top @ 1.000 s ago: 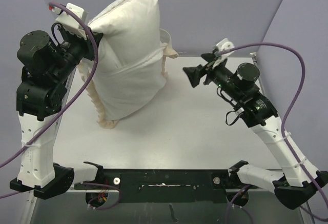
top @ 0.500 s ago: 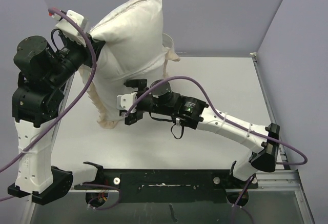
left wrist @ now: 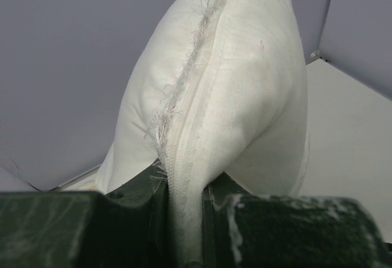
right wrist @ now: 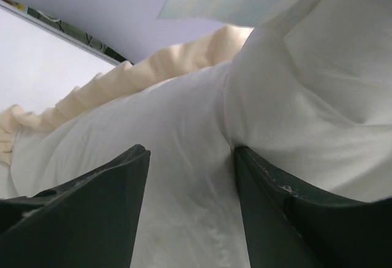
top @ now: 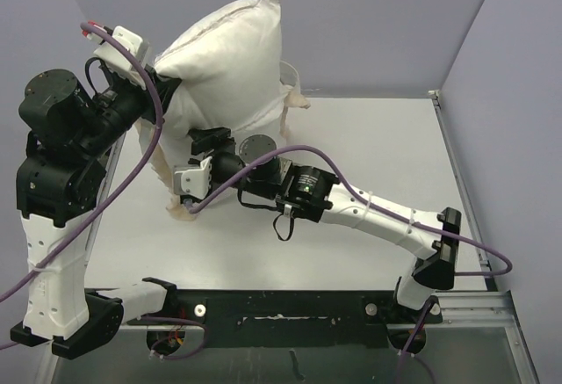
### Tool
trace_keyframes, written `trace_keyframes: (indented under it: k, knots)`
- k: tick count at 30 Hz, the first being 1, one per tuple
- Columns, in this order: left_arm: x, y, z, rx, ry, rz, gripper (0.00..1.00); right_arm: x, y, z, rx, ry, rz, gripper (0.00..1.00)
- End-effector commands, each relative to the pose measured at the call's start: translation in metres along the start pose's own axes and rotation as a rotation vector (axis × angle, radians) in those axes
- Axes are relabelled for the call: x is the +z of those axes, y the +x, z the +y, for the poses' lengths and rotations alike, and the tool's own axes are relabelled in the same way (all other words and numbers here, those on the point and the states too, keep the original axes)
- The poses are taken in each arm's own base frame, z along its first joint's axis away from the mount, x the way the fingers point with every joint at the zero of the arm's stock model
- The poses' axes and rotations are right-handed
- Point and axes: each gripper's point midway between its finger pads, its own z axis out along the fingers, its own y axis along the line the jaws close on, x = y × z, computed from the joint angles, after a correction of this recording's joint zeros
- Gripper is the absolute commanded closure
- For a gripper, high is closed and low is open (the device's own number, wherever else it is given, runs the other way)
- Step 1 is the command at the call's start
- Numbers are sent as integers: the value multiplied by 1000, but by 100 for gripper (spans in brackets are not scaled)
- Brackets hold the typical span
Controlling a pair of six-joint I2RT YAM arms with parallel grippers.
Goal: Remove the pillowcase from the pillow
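Pillowcase (top: 263,127), white face out, wraps only the lower part of the pillow (top: 224,50), which stands tilted on end at the back left of the table (top: 378,138). A peach frill (top: 184,212) trails at its foot and another bit shows behind at the right. From above, where the cover ends on the cushion is hard to make out, since the right arm crosses in front of it.

At the far left, the left claw (top: 154,81) meets the pillow's upper left edge. The top view hides its fingers behind cable and camera housing. The left wrist view settles it: the left claw (left wrist: 187,219) is clamped tight on the pillow's (left wrist: 245,96) frayed seam.

Further right, the right claw (top: 184,198) is pushed in low against the cover, its tips lost from above. The right wrist view shows the right claw (right wrist: 190,157) with fingers apart and white cloth of the pillowcase (right wrist: 122,133) bulging between them, the frill (right wrist: 153,65) running behind. Whether the fingers pinch any cloth cannot be told.
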Motion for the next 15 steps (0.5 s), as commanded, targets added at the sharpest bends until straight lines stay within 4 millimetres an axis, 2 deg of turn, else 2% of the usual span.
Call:
trace_keyframes:
  k: [1,3,7,15]
  knots:
    - [-29,-61,-1,42,-14,-215,100,16,17,6,24,-13,43,47]
    - [-30,-62,0,49,-20,-218,100,20,21,26,39,-55,54,55]
    - [-31,-65,1,61,-27,-229,100,24,32,62,82,-99,89,63]
    - [-36,-80,3,72,-37,-258,100,23,73,123,163,-162,181,71]
